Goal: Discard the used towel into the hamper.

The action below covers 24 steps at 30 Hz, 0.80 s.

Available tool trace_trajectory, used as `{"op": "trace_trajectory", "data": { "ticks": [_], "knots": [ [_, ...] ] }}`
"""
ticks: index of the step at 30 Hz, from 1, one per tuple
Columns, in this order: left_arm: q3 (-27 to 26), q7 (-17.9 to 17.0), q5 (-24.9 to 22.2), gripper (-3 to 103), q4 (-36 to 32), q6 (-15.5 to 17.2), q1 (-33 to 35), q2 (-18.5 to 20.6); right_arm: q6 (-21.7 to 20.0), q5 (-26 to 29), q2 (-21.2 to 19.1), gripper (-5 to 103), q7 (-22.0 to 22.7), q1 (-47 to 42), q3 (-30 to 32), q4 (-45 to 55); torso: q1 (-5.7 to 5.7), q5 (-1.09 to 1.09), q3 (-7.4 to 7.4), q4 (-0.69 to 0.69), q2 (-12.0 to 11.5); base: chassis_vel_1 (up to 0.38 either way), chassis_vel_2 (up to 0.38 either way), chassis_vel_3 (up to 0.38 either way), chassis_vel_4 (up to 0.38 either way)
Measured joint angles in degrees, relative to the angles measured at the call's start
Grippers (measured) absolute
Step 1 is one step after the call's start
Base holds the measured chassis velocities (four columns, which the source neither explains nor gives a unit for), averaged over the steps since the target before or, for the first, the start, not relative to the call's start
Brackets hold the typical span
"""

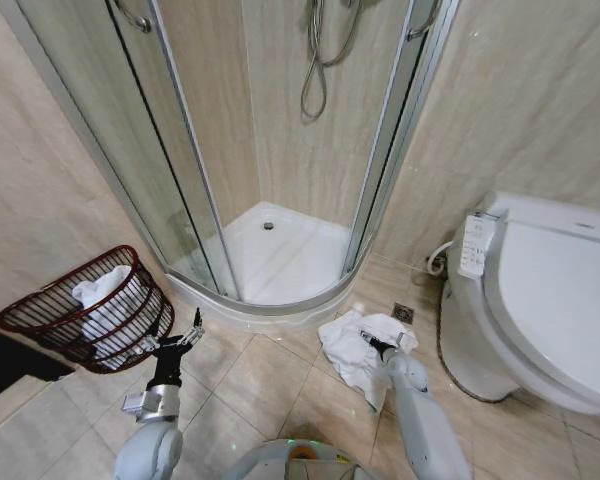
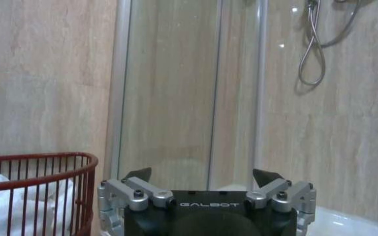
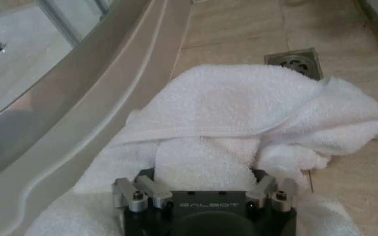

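The right gripper [image 3: 205, 189] pressed down into the white towel [image 1: 358, 350] on the floor tiles, fingers apart around a fold. The left gripper [image 1: 180, 340] hovered spread and empty beside the hamper [image 1: 40, 318], far left. A shallow pinch could probably shed the towel.

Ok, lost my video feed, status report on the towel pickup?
Right end effector down on the crumpled white towel, fingers buried in it. Left end effector open beside the hamper, which already holds white cloth. Nothing in the way.
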Motion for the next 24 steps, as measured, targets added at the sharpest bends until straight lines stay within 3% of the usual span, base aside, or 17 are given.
{"op": "trace_trajectory", "data": {
  "ticks": [2, 5, 12, 14, 17, 20, 24],
  "knots": [
    [0.00, 0.00, 0.02, 100, -0.19, 0.02, 0.10, -0.03, 0.20, 0.00, -0.14, 74, -0.34, 0.01, 0.12, -0.15, 0.00, 0.00, 0.00, 0.00, 0.00, 0.000, 0.000, 0.000, 0.000],
    [0.00, -0.21, 0.07, 100, -0.41, -0.01, 0.14, -0.11, 0.45, -0.01, -0.31, 69, -0.94, 0.05, 0.35, -0.65, 0.00, 0.00, 0.00, 0.01, 0.00, 0.000, 0.000, 0.000, 0.000],
    [-0.06, -0.63, 0.35, 100, -1.24, 0.04, 0.33, -0.43, 1.62, -0.04, -0.83, 36, -2.18, -0.12, 0.79, -1.61, 0.00, 0.00, 0.00, 0.01, 0.00, 0.000, 0.000, 0.000, 0.000],
    [-0.03, -0.64, 0.46, 100, -1.26, 0.05, 0.33, -0.49, 1.78, -0.07, -0.87, 36, -2.25, -0.22, 0.80, -1.57, 0.00, 0.00, 0.00, 0.00, 0.00, 0.000, 0.000, 0.000, 0.000],
    [0.06, -0.69, 1.02, 100, -1.38, 0.06, 0.31, -0.75, 2.59, -0.08, -0.92, 22, -2.18, -0.66, 0.90, -0.89, 0.00, 0.01, 0.00, 0.00, 0.00, 0.000, 0.000, 0.000, 0.000],
    [0.19, -0.69, 1.40, 100, -1.46, 0.11, 0.29, -0.92, 4.10, -0.06, -1.07, 16, -1.39, -1.04, 0.90, -0.12, 0.00, 0.01, 0.00, 0.00, 0.00, 0.000, 0.000, 0.000, 0.000],
    [0.52, -0.61, 1.94, 100, -1.46, 0.17, 0.27, -1.15, 6.92, -0.34, -1.39, 14, -0.37, -2.08, 0.88, 1.92, 0.00, 0.01, 0.00, 0.00, 0.00, 0.000, 0.000, 0.000, 0.000]
  ]
}}
